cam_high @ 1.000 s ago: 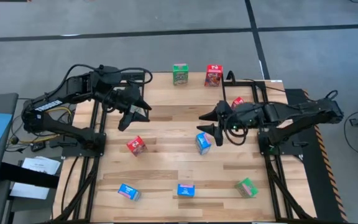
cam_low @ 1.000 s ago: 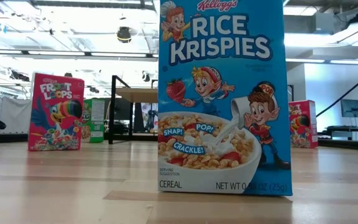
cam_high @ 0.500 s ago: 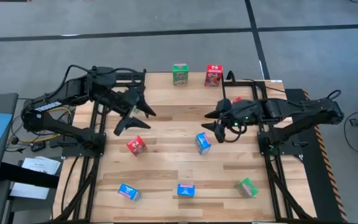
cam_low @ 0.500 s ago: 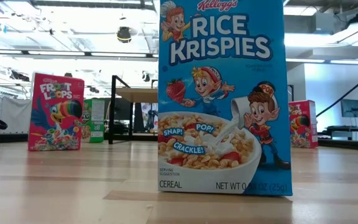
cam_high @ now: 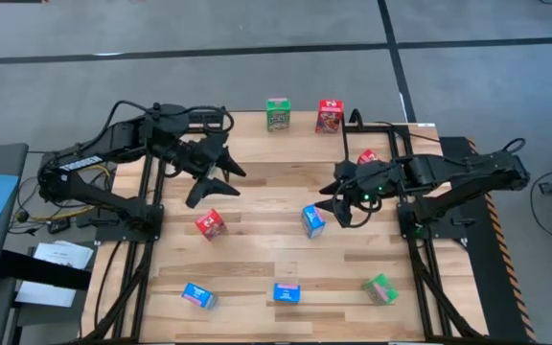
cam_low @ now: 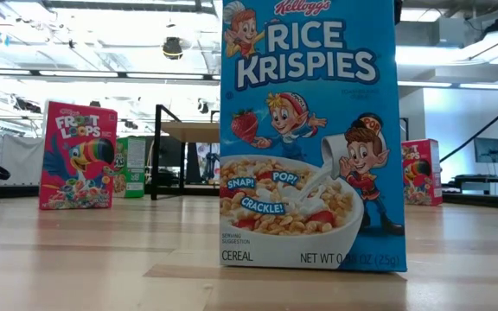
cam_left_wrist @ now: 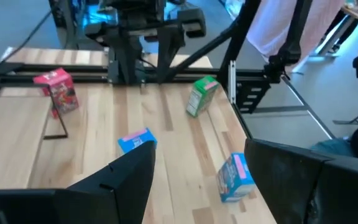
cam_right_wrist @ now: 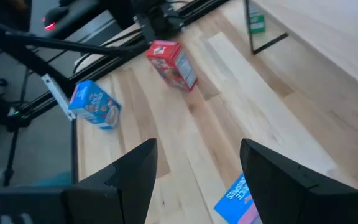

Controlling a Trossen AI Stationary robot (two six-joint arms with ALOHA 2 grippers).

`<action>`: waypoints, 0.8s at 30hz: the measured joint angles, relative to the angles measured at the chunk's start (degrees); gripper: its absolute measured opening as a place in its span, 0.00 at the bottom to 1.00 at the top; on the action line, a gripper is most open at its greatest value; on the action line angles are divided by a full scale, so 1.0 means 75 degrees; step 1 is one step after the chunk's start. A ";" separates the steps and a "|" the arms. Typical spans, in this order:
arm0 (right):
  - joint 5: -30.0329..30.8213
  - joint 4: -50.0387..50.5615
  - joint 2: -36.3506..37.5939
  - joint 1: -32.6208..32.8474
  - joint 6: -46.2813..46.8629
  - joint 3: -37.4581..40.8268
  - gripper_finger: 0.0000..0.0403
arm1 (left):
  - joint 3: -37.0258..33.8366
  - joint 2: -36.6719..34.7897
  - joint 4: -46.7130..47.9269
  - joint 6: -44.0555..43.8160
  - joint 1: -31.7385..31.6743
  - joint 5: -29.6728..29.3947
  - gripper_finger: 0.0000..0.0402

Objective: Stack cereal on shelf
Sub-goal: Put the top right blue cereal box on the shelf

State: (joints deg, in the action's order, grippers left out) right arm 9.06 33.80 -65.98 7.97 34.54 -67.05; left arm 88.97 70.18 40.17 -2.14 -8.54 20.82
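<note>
Several small cereal boxes stand or lie on the slatted table. In the high view a green box (cam_high: 277, 114) and a red box (cam_high: 329, 116) stand at the far edge. Another red box (cam_high: 365, 156) shows partly behind the right arm. A red box (cam_high: 210, 223) and a blue box (cam_high: 312, 219) sit mid-table. Two blue boxes (cam_high: 198, 295) (cam_high: 287, 292) and a green box (cam_high: 380, 287) are near the front. The shelf (cam_high: 286, 151) stands far-centre on black legs (cam_low: 156, 151). My left gripper (cam_high: 214, 177) is open above the table, left of the shelf. My right gripper (cam_high: 338, 199) is open just right of the mid-table blue box.
The low view is filled by a blue Rice Krispies box (cam_low: 308, 134) close to the camera, with a red box (cam_low: 78, 155) at its left. Black arm frames run along the table's left and right edges (cam_high: 420, 249). Bare wood lies between the mid-table and front boxes.
My right gripper has drawn back a little toward the table's right edge and turned, staying open. My left gripper has shifted slightly toward the table's middle, also open. No box has moved.
</note>
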 joint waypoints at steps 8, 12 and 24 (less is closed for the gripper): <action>-0.0718 0.0032 -0.0003 -0.0205 0.0224 0.0000 0.63 | 0.0000 0.0045 0.0251 -0.0076 0.0000 -0.0070 0.59; -0.0997 0.0069 -0.0003 -0.0239 0.0224 0.0000 0.63 | 0.0000 0.0045 0.0307 -0.0020 0.0000 -0.0074 0.59; -0.1027 0.0898 -0.0589 -0.0500 0.1409 -0.0009 0.63 | 0.0000 0.0045 0.0399 0.0103 0.0000 -0.0091 0.59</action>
State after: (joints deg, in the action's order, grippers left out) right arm 1.36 40.54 -70.39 4.21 45.12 -67.11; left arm 88.97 70.52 43.16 -1.37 -8.54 20.14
